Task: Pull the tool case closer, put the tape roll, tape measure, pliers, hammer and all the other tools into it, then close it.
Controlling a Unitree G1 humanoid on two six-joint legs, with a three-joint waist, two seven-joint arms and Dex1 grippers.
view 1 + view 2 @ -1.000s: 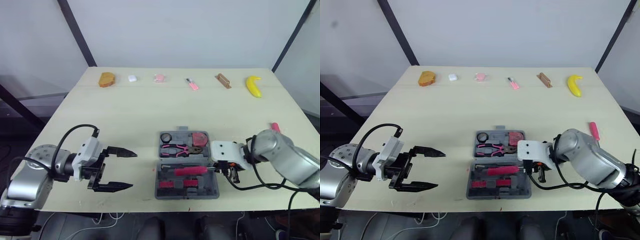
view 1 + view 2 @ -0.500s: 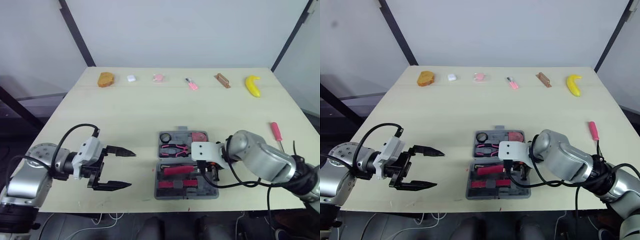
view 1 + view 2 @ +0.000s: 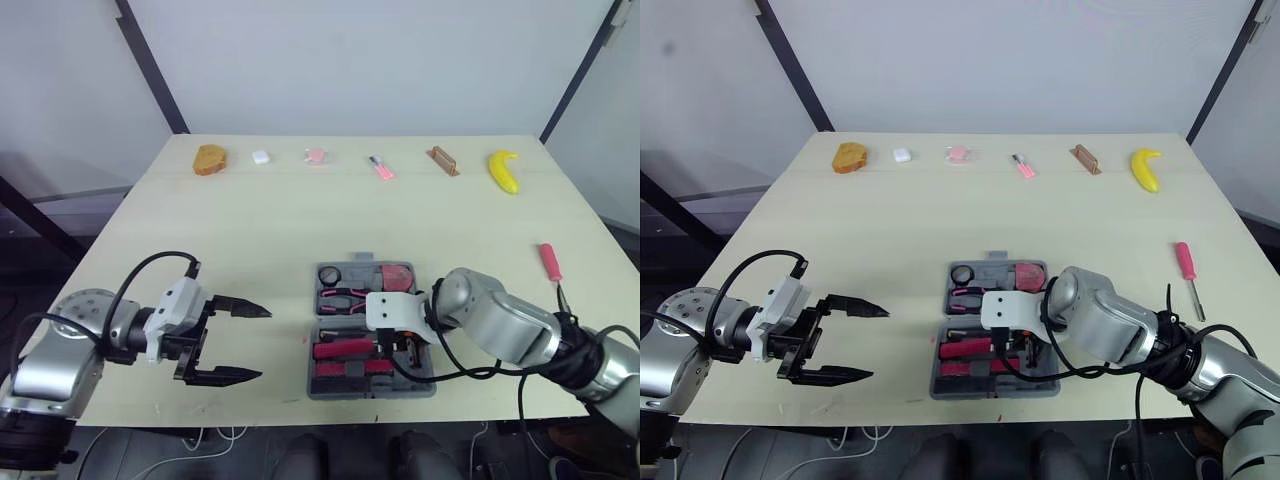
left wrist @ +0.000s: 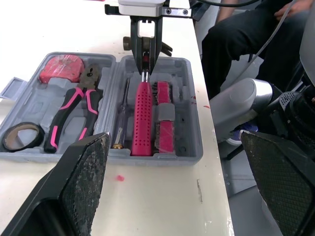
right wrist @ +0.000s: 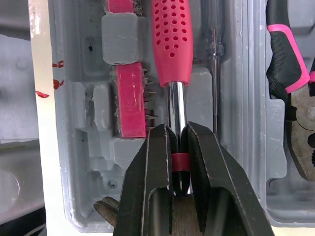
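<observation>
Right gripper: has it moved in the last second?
Yes. The right gripper, shut on the hammer by its shaft, has slid toward the robot's left over the tool case, which has stayed put.

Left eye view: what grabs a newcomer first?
The open grey tool case sits front and centre. The right end effector is shut on the hammer by its shank in the case; the left end effector hangs open to its left. A pink screwdriver lies outside, to the right.
</observation>
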